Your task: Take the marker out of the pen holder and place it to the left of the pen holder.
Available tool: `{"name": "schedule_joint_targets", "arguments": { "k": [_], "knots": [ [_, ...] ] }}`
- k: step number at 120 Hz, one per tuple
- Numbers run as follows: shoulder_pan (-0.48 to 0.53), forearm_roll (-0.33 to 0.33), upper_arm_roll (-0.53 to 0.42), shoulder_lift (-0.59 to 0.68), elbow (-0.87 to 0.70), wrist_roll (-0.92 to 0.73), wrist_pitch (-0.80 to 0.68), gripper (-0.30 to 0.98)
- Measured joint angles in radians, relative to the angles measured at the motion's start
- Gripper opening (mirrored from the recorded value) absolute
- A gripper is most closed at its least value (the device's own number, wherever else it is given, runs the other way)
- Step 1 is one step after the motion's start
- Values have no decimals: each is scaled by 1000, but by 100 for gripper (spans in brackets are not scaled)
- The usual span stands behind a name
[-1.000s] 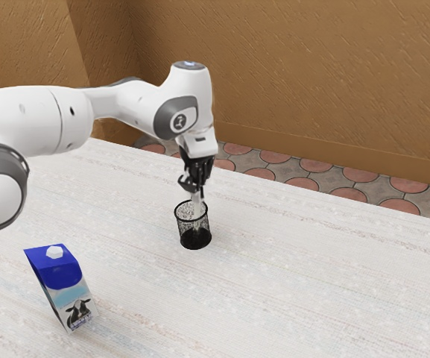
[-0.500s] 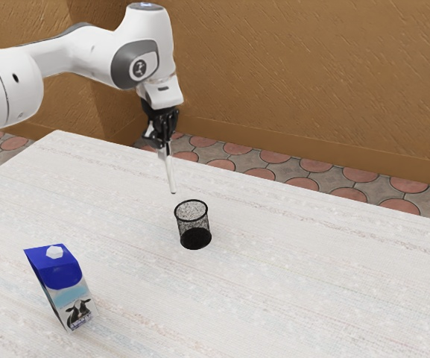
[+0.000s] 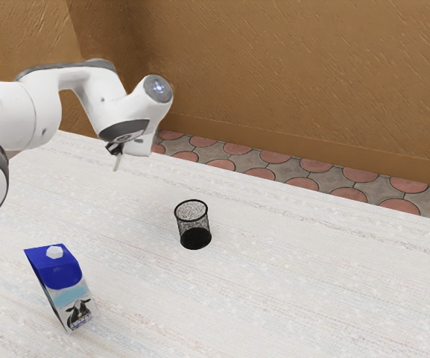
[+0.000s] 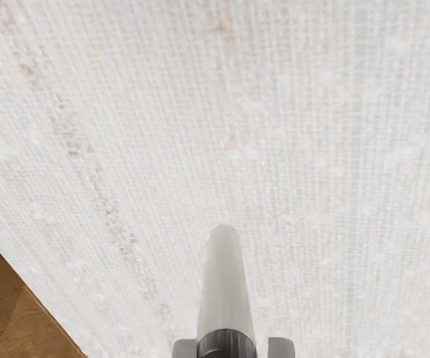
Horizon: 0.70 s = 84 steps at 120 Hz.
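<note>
At the exterior view's left, a blue-topped milk carton (image 3: 59, 283) rests on the table (image 3: 296, 276). Next, the gripper (image 3: 115, 151) grasps the marker (image 3: 117, 162), pale grey, smooth, dark near the fingers, slightly tilted above the table. Near the exterior view's middle: the black mesh pen holder (image 3: 194, 238).

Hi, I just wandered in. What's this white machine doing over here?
A white robot arm is moving a slim, light grey marker with a dark end, held in its black two-finger gripper. The marker is out of the round black mesh pen holder and held above the pale, streaked table, toward the exterior view's left from the holder. It has yet to be set down. A blue and white carton with a cow picture also sits on the table.
</note>
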State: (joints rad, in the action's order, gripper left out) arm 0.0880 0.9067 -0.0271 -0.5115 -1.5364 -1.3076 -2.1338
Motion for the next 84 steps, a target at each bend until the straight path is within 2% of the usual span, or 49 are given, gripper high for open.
{"name": "schedule_joint_targets", "arguments": {
  "k": [8, 18, 48, 66, 76, 80, 84],
  "knots": [
    [-1, 77, 27, -5, -37, 41, -23, -9],
    [-3, 131, 45, -13, -69, 92, -38, -9],
    [-28, 182, 50, -59, -111, 223, -54, -9],
    [-33, 176, 50, -61, -116, 275, -43, 25],
    [-34, 172, 50, -55, -117, 298, -36, 39],
    [-43, 141, 46, -9, -142, 306, -29, 43],
    [-61, 30, 38, 92, -183, 306, -13, 47]
  ]
}}
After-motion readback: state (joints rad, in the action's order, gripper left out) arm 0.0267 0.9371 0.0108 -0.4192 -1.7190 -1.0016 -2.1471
